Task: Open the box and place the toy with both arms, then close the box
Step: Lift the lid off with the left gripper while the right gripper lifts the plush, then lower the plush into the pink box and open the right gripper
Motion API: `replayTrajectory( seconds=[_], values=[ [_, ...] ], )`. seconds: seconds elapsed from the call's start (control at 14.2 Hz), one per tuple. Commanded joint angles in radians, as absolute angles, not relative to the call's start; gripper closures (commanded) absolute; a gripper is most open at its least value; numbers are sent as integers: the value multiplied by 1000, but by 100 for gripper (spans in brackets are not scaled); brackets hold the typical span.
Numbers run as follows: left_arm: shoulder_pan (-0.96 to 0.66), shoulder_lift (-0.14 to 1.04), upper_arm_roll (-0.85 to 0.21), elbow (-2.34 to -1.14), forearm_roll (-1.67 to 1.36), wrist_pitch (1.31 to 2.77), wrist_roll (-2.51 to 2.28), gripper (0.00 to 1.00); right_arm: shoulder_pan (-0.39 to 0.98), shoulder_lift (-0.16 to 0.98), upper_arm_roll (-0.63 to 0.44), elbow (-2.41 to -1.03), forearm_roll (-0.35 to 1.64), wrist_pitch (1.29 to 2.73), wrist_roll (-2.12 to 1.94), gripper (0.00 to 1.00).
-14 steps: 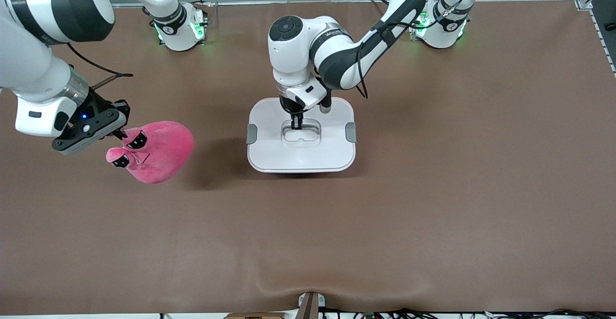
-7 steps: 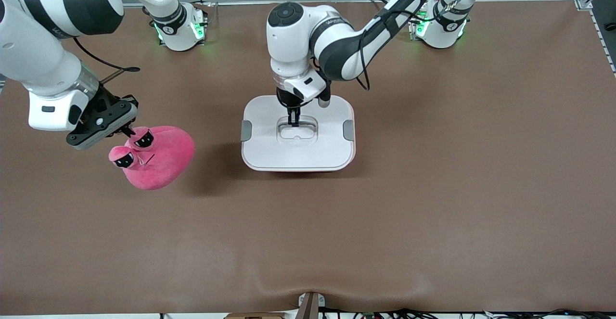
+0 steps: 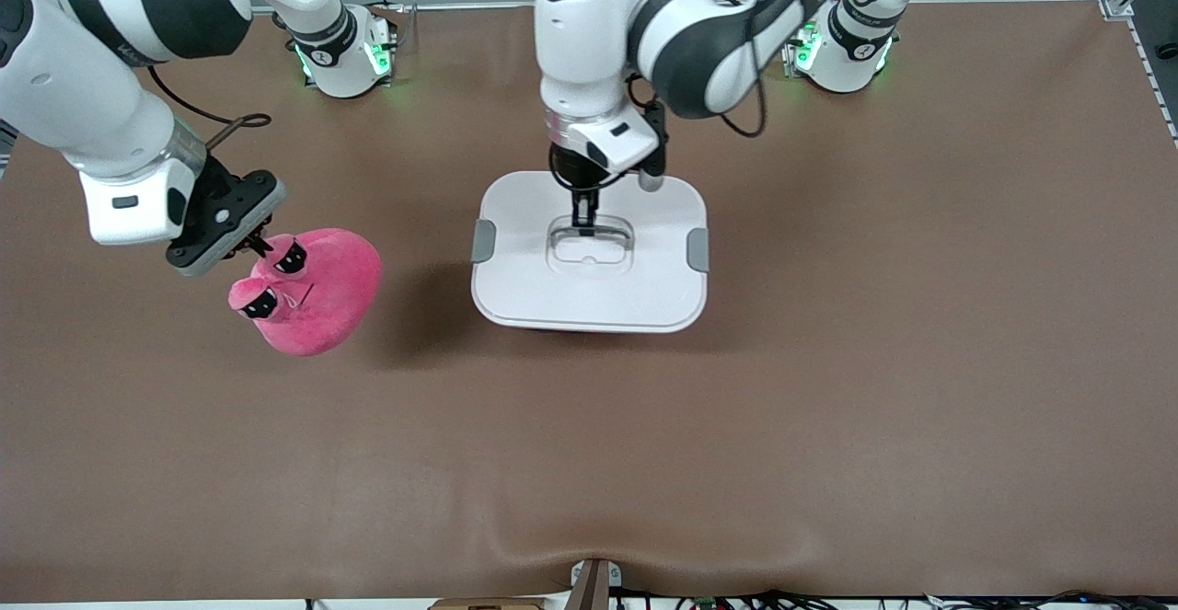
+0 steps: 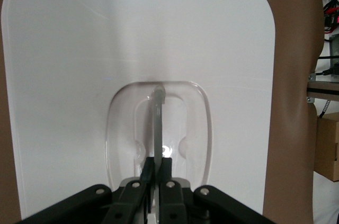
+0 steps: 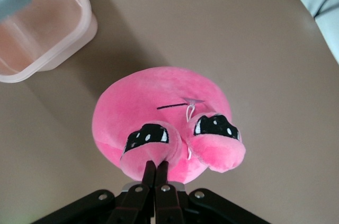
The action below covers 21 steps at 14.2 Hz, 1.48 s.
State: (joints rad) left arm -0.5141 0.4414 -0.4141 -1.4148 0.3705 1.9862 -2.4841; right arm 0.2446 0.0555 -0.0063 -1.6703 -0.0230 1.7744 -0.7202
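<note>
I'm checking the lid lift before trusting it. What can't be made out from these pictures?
- Front view: the lid hides the tub under it.
- Right wrist view: the tub is cut off by the edge, its inside blurred.
- Left wrist view: the left gripper covers the handle where its jaws pinch.

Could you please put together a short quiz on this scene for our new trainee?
1. True or false: the lid is lifted clear of the pink tub.
2. What is the right gripper pinching? A) a grey side clip B) the pink plush toy C) nothing
3. Fill in: the left gripper is shut on the lid's clear ____.

Key
1. True; the right wrist view shows the tub open on the table.
2. B; its fingers pinch the toy near one eye.
3. handle
</note>
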Motion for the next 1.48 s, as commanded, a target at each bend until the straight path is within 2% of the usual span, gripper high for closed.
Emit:
replayTrajectory(
  seconds=[0.0, 0.28, 0.63, 0.85, 1.06, 1.41],
  values=[
    [-418, 370, -417, -1424, 269, 1950, -2286, 100, 307, 46, -14, -1641, -21, 1756, -762, 100],
    [-276, 313, -417, -1420, 140, 1895, -2030, 100, 440, 72, -17, -1589, -23, 1770, -765, 100],
    [-105, 262, -417, -1422, 39, 1781, -1761, 100, 546, 107, -17, -1589, -21, 1812, -762, 100],
    [20, 242, -416, -1424, -63, 1725, -1573, 100, 609, 149, -17, -1589, -31, 1894, -788, 100],
    [87, 241, -416, -1424, -100, 1677, -1461, 100, 633, 176, -17, -1589, -29, 1963, -865, 100],
    [140, 245, -414, -1425, -167, 1660, -1407, 100, 667, 176, -17, -1598, -25, 1954, -873, 100]
  ],
)
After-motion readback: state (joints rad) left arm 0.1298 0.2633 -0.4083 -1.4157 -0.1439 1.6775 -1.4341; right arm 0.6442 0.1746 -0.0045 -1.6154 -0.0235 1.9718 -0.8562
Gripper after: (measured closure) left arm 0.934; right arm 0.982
